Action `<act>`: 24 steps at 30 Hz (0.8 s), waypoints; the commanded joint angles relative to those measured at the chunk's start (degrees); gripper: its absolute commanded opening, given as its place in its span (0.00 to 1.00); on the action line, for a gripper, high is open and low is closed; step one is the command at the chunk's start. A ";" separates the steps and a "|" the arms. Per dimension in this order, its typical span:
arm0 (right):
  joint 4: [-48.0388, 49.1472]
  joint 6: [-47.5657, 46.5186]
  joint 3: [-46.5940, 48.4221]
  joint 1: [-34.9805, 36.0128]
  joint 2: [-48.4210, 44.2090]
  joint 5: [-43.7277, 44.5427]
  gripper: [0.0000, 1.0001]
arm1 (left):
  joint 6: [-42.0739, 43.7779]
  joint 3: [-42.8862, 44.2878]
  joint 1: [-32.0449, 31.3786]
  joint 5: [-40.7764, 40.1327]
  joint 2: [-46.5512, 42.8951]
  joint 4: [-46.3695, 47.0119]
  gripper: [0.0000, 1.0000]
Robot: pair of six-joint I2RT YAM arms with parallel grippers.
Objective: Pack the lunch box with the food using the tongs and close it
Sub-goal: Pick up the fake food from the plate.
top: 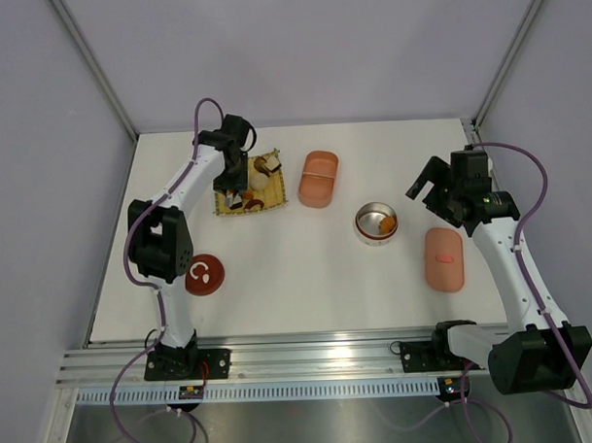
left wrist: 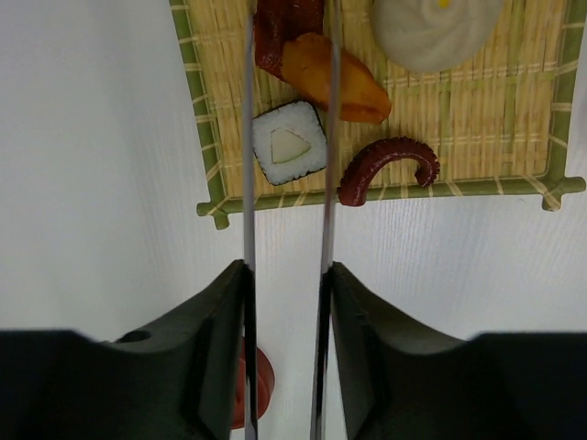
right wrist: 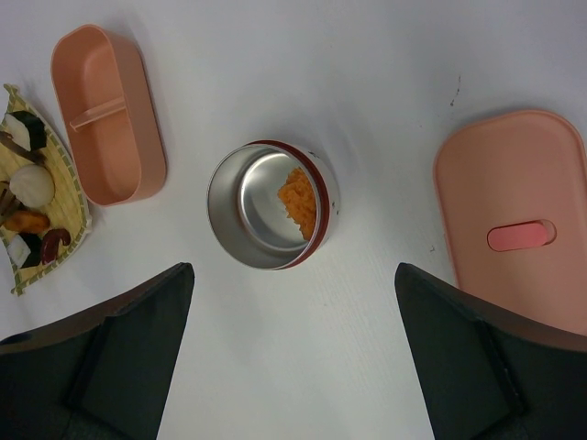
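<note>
Bamboo mat (top: 248,197) at the worktop's (top: 298,280) ten o'clock carries the food (left wrist: 335,82). Left gripper (left wrist: 289,275) clamps the tongs (left wrist: 327,229), their arms straddling a sushi roll (left wrist: 289,144). Right gripper (right wrist: 292,284) gapes wide near a steel bowl (right wrist: 257,206); the lunch box (top: 318,178) lies at the mat's three o'clock.

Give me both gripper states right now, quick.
Left gripper: closed on the tongs, jaws squeezing its two arms from outside.
Right gripper: open, jaws wide, holding nothing.
</note>
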 commanded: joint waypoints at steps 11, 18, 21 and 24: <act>1.24 -0.45 -0.07 -0.28 -0.94 -0.24 1.00 | 0.48 2.58 0.84 -1.73 -3.51 2.96 0.18; 0.98 -0.10 -0.42 -0.28 -1.38 0.37 0.99 | 1.36 2.49 0.84 -3.84 -6.67 3.84 0.17; 1.15 0.25 -0.86 -0.28 -1.55 0.29 1.00 | 1.36 1.09 0.75 -3.66 -8.34 5.33 0.16; 0.98 0.43 -0.95 -0.28 -1.73 0.46 0.99 | 1.88 -1.37 0.58 -3.84 -10.45 7.96 0.15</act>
